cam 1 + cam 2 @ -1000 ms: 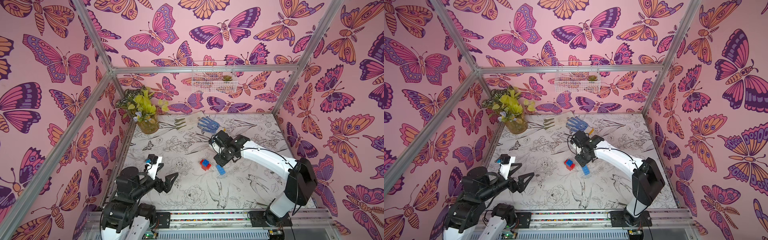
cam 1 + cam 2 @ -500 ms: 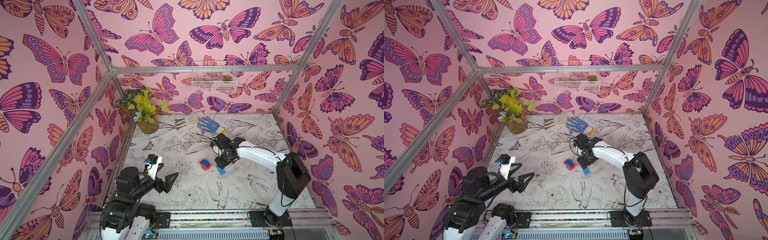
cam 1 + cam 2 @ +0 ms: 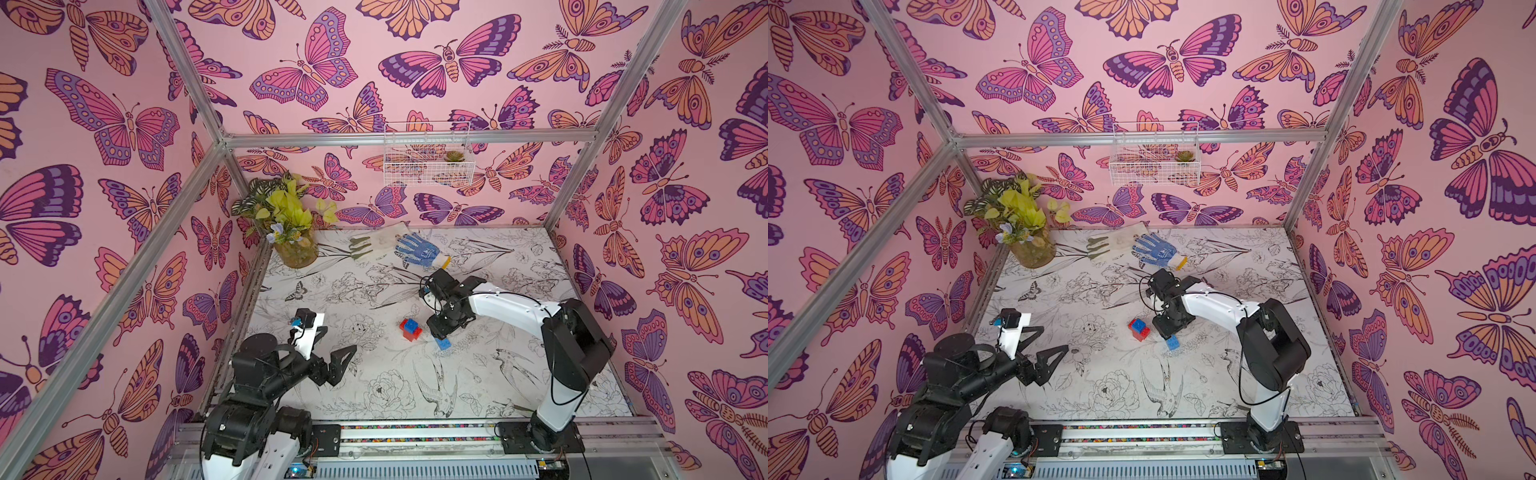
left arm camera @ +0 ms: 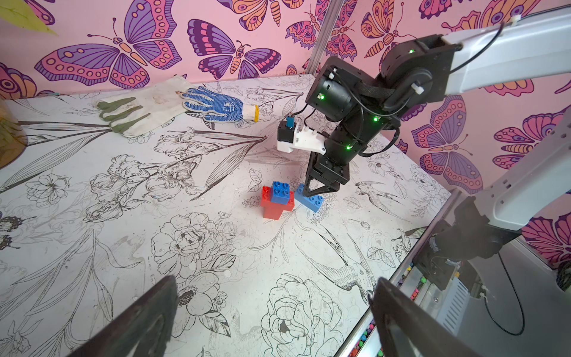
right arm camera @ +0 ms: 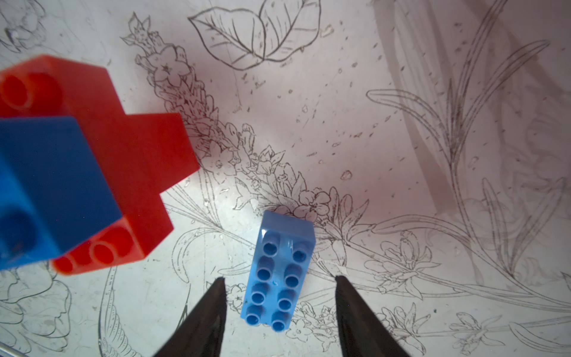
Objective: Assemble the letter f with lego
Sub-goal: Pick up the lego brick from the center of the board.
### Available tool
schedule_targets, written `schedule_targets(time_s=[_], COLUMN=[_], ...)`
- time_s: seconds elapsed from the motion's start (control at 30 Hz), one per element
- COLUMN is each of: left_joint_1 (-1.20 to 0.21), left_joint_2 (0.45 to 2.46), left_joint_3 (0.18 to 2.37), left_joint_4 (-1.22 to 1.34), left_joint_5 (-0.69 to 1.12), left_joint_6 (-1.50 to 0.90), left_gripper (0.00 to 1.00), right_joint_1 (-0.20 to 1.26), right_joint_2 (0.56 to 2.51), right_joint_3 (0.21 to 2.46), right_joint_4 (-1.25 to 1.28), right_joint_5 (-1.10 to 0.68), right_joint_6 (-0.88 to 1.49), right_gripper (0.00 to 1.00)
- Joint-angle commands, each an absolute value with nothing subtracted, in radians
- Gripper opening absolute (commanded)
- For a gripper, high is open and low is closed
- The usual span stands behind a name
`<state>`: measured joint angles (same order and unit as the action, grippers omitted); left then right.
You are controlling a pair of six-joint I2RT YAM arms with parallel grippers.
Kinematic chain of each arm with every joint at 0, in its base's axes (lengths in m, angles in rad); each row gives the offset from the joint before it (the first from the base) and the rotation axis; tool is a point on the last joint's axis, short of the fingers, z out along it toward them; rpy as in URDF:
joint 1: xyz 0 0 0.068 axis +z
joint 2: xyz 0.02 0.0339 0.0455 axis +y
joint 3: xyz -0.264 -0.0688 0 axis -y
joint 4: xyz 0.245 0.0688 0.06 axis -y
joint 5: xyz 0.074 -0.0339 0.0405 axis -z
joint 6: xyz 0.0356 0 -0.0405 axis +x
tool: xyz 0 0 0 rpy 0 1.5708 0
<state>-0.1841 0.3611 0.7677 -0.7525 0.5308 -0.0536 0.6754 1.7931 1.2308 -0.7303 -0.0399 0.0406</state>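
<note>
Resting at the left of the worktop [image 3: 498, 374], my left end effector [image 3: 340, 338] hangs with its jaws wide apart and nothing between them, well apart from the bricks; it has no part in this step.

Toward the middle stands the part-built stack [image 3: 410, 329]: a short red brick [image 4: 273, 214] at the bottom, a long red brick [image 4: 266, 197] across it, and a short blue brick [image 4: 280, 191] on top. It stands upright and nothing grips it.

Just to the right of the stack lies the long blue brick [image 5: 279, 275], flat on the worktop with its studs up. My right end effector [image 5: 278, 278] points down over it, jaws partly apart, one on each long side. In the right wrist view I see a gap on both sides, so I judge that I straddle the brick and do not yet hold it.

The step in hand, as I read it, is the pickup of this last loose brick. The brick sits a little skewed between my jaws, so a small turn of the wrist should square them to its long sides. I should come down low enough to catch the walls, not the studs, and close near the brick's middle so that it lifts level. The stack is near on one side; a straight lift should keep me from knocking it over.
</note>
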Motion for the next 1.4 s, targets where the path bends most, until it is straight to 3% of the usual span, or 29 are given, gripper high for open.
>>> schedule_targets(time_s=[0.0, 0.93, 1.37], left_joint_1=[-0.192, -0.193, -0.192], left_joint_2=[0.351, 0.353, 0.35], left_joint_3=[0.75, 0.75, 0.751], left_joint_4=[-0.738, -0.737, -0.738], left_joint_5=[0.535, 0.535, 0.534], left_joint_6=[-0.056, -0.056, -0.055], left_gripper=[0.99, 0.99, 0.99], right_joint_1=[0.671, 0.67, 0.671], right_joint_2=[1.815, 1.9, 1.897], right_joint_3=[1.221, 1.238, 1.241], right_joint_4=[-0.72, -0.694, -0.695], right_joint_5=[-0.046, -0.031, -0.025], right_joint_6=[0.023, 0.021, 0.02], right_gripper=[0.58, 0.47, 0.34])
